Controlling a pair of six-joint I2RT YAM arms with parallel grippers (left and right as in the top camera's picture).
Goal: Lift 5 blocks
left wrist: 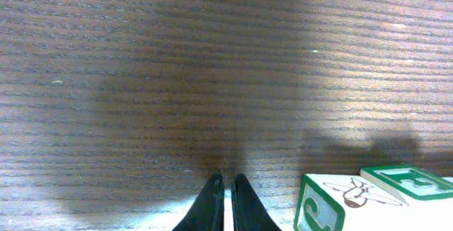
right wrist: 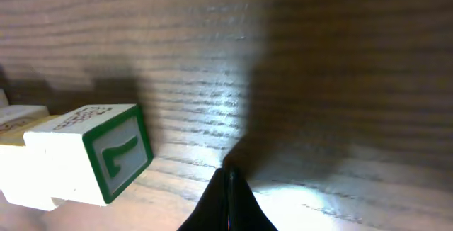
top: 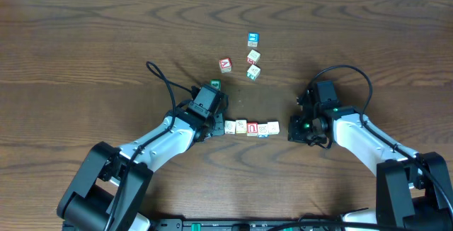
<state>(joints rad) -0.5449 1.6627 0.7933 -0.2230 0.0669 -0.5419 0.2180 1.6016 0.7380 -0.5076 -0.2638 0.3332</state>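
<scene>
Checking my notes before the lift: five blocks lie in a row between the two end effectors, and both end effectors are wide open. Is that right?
Not quite. The five blocks do lie in a row between them, but the left end effector and the right end effector are shut, fingers together, as the two wrist views show.

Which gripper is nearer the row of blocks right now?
Left. The left gripper is shut, close beside the left end of the row of blocks. The right gripper, also shut, stands off the right end with a visible gap.
</scene>
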